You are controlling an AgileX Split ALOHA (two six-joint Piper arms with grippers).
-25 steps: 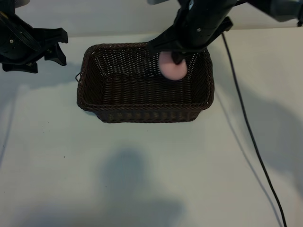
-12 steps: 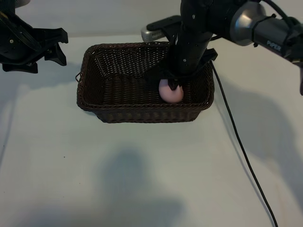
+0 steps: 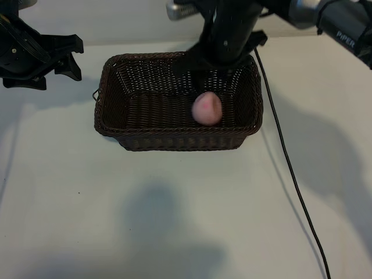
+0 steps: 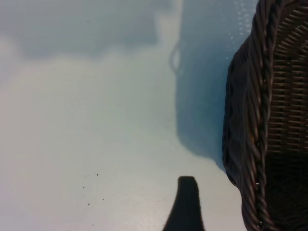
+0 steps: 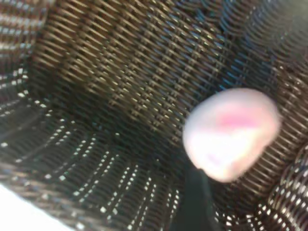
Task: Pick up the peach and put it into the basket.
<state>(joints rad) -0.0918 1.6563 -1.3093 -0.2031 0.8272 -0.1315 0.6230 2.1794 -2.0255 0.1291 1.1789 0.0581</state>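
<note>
The pale-pink peach [image 3: 207,108] is inside the dark-brown woven basket [image 3: 174,129], towards its right end and blurred, with nothing gripping it. My right gripper [image 3: 212,65] hangs open just above it, over the basket's far rim. In the right wrist view the peach [image 5: 231,132] sits free against the wicker wall [image 5: 96,72], beyond one dark finger [image 5: 195,202]. My left gripper [image 3: 72,57] is parked open beyond the basket's left end. Its wrist view shows one finger [image 4: 185,204] over bare table beside the basket's braided rim [image 4: 260,120].
A black cable [image 3: 285,163] runs across the white table to the right of the basket. A small wire loop [image 3: 95,95] sticks out from the basket's left end. The table in front of the basket is bare apart from shadows.
The right gripper lowered the peach into the basket, opened and lifted back towards the far rim. The peach has left the fingers and lies lower in the basket. The left arm has not moved.
</note>
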